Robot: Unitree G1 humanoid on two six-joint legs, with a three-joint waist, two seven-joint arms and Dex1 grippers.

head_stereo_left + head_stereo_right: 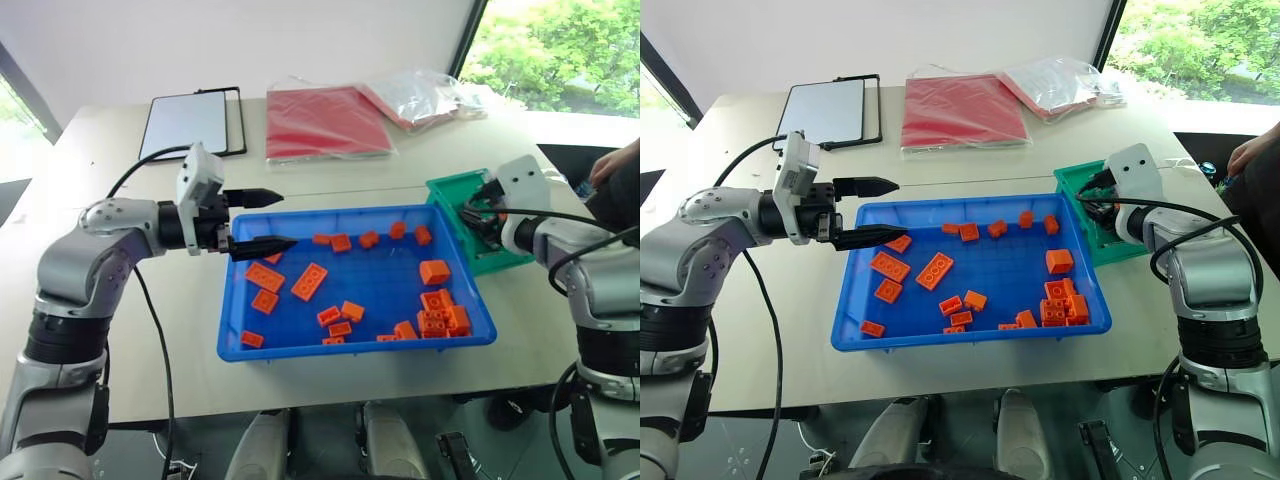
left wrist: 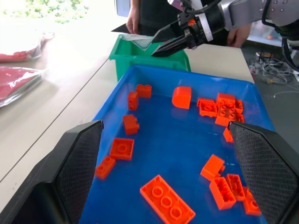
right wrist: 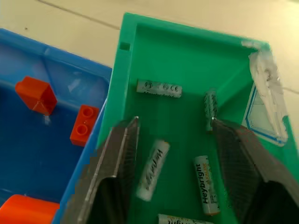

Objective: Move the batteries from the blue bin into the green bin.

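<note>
Right gripper (image 3: 170, 149) poised directly over the small deep green plastic bin (image 3: 187, 60), black fingers spread, nothing between them. Below and ahead of the fingertips, mostly white cylindrical batteries (image 3: 153, 169) lying loose on the green floor, several counted, one partly cut off at the frame edge. Left gripper (image 1: 262, 220) parked level at the far-left corner of the large shallow bright-blue plastic tray (image 1: 300, 345), jaws parted and empty.

Judged a drop-off just completed: delivery step done, hand free. Blue tray beside the right hand apparently holding orange toy bricks (image 1: 309, 281) alone, scattered singly and stacked in a cluster nearest that hand; no battery visible among them in the head views. Next move likely a last check of the tray for a battery tucked behind the stacked bricks, otherwise task near finished.

Beyond the hands on the pale table: flat dark-framed whiteboard (image 1: 190, 122), red plastic-wrapped folder (image 1: 325, 122), clear bag of red sheets (image 1: 425, 95). Person's hand (image 1: 612, 165) close behind the right arm, the sole thing crowding any withdrawal.
</note>
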